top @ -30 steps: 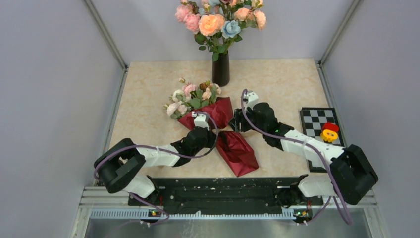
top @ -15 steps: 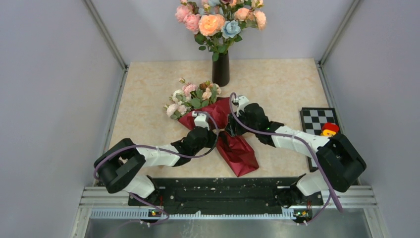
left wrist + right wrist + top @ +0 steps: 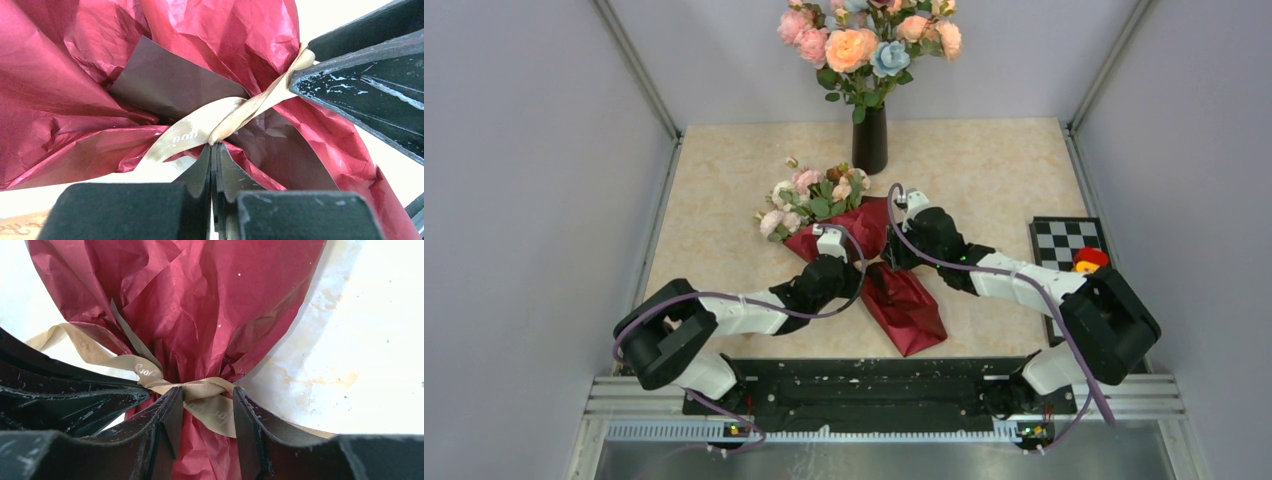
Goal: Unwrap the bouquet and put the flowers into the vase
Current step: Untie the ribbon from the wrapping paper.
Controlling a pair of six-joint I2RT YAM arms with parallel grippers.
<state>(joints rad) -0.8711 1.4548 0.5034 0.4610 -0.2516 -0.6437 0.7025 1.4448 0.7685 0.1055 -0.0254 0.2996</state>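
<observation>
Moved only a little over the last second: the right arm, still reaching across to the bouquet [image 3: 904, 300]. Left arm unchanged, elbow bent, wrist angled down at the same tied waist. Left gripper [image 3: 214, 147] clamped tight, pinching the tan ribbon [image 3: 195, 132] at the fingertips. Right gripper [image 3: 205, 407] parted, fingers [image 3: 170, 420] either side of the ribbon band round the maroon paper; no telling whether pressing yet. Gold cursive print on the ribbon, not legible. Bouquet flat mid-table, wrapped and tied. Beyond, flowers [image 3: 809, 195] at the wide end. Farther back, black vase [image 3: 869, 140] holding larger blooms [image 3: 864, 45].
</observation>
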